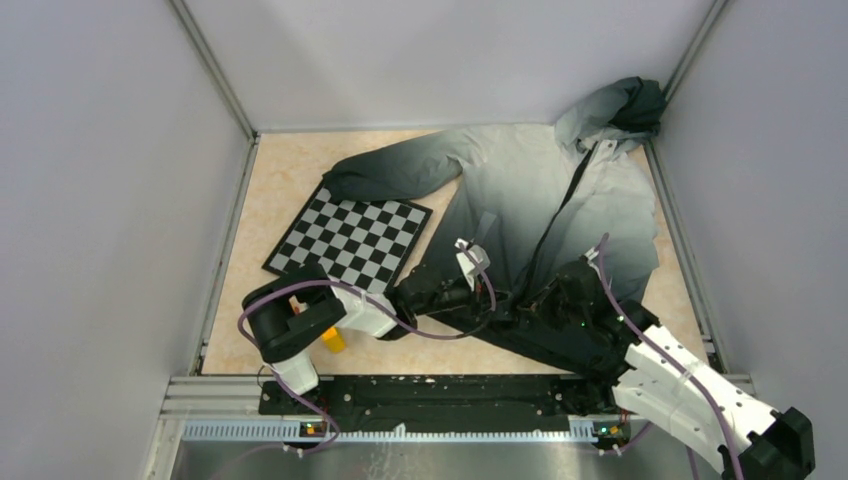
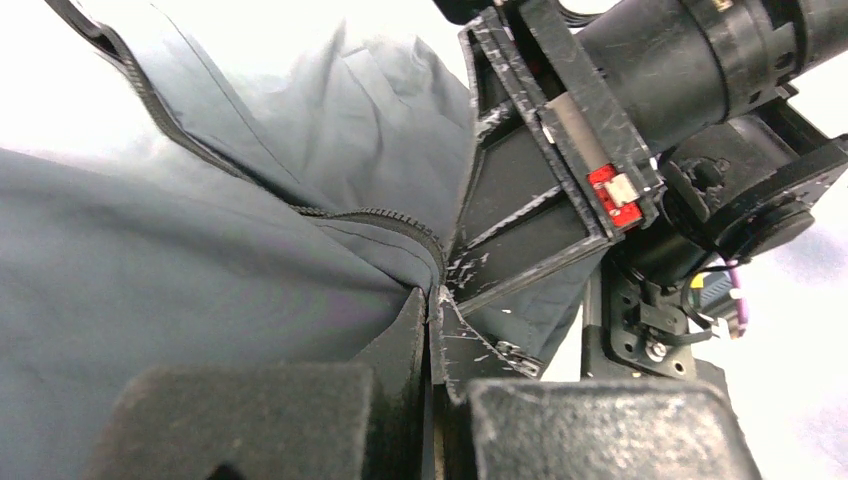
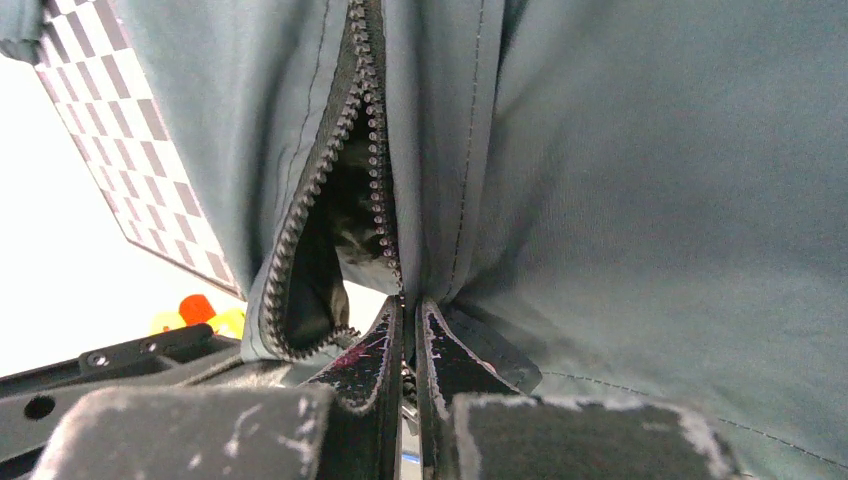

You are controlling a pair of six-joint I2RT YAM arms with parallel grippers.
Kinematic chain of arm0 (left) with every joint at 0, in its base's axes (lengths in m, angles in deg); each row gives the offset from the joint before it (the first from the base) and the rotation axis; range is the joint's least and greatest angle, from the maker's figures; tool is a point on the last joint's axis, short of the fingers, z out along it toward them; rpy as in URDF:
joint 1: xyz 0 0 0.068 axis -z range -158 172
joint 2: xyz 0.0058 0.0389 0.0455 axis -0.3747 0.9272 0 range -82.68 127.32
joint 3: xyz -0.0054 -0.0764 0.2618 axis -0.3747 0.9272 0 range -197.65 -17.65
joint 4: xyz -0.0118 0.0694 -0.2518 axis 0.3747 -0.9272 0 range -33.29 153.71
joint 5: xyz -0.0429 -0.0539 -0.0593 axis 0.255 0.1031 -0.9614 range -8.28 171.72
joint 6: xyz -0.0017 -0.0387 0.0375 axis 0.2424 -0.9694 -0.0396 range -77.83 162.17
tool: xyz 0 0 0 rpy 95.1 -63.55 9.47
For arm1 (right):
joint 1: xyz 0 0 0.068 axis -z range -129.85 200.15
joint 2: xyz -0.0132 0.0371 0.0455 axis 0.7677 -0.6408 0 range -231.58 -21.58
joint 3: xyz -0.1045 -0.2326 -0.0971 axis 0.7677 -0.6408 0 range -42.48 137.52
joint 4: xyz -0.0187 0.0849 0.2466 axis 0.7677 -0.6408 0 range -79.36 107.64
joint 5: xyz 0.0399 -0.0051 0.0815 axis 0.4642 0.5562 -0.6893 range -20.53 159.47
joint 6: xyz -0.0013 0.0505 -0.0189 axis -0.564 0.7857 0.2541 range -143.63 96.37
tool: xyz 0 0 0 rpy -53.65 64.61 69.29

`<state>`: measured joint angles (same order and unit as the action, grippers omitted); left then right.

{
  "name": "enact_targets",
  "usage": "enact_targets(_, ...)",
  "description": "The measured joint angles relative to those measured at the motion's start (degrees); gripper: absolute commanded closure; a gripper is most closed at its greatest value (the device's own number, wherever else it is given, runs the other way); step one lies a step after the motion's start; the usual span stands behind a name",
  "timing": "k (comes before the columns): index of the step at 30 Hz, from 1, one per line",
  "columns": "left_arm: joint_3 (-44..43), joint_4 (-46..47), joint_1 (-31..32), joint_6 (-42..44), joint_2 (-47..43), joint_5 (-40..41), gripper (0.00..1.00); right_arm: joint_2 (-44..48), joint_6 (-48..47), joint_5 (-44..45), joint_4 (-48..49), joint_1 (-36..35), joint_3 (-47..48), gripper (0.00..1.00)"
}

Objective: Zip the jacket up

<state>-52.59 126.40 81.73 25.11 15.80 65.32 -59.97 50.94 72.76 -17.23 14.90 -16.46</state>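
The jacket (image 1: 560,200) is spread on the surface (image 1: 290,180), hood at the far right corner, hem nearest the arms. The left end effector (image 2: 432,300) is clamped on fabric beside the zipper (image 2: 370,215). The right end effector (image 3: 408,312) is pinched on the zipper, teeth parted above.

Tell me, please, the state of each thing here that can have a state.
jacket, spread flat, front up.
zipper, open, teeth apart.
left fingers, shut on jacket fabric beside the zipper.
right fingers, shut on the jacket at the zipper.
checkerboard, lying flat.
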Motion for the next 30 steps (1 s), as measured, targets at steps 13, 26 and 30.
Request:
enact_targets(13,-4.0,-3.0,-0.2,-8.1,2.1,-4.7,1.0,-1.6,-1.0,-0.8,3.4,0.0,-0.1,1.0)
enact_targets(26,-6.3,-10.3,-0.7,-15.7,1.5,-4.2,0.71,-1.4,-0.7,-1.3,5.4,0.0,-1.5,1.0)
enact_targets(30,-6.3,-13.5,-0.8,-17.3,0.2,-3.1,0.59,-1.4,-0.4,-1.5,6.2,0.0,-2.0,1.0)
